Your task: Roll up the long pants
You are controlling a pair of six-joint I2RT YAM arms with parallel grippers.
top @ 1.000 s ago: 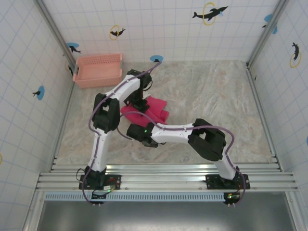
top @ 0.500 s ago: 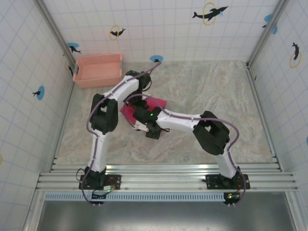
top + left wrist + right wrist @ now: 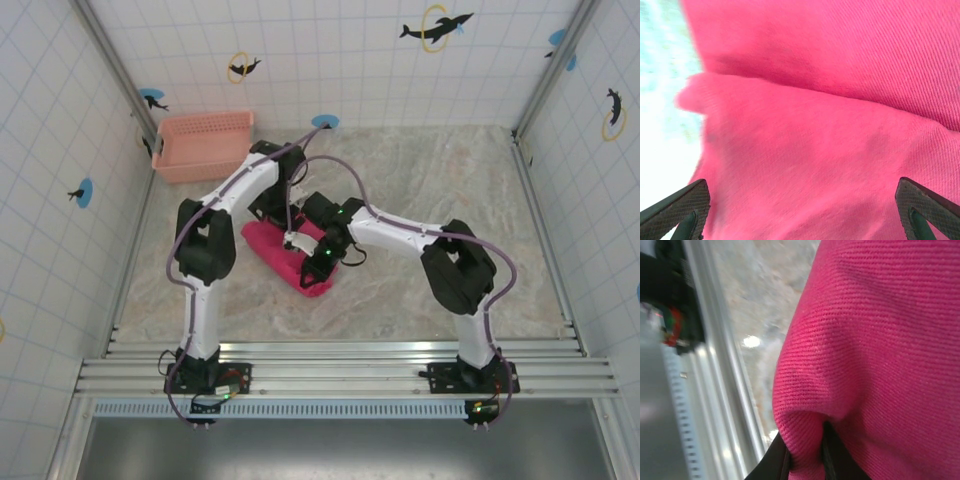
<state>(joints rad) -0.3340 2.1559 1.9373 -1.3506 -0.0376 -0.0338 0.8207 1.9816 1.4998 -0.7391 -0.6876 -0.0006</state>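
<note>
We note the long pants (image 3: 277, 250) lying as a partly rolled bundle on the table (image 3: 440, 190), left of centre, under both arms. The right gripper (image 3: 807, 452) pinches a fold of the cloth, while the left gripper (image 3: 802, 202) is spread wide over it, clamping nothing. Our concern: with only one side held, a pull may drag or unwind the roll instead of tightening it.

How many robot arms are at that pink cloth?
2. The left arm reaches in from the near left, the right arm from the near right; both meet over the long pants.
</note>
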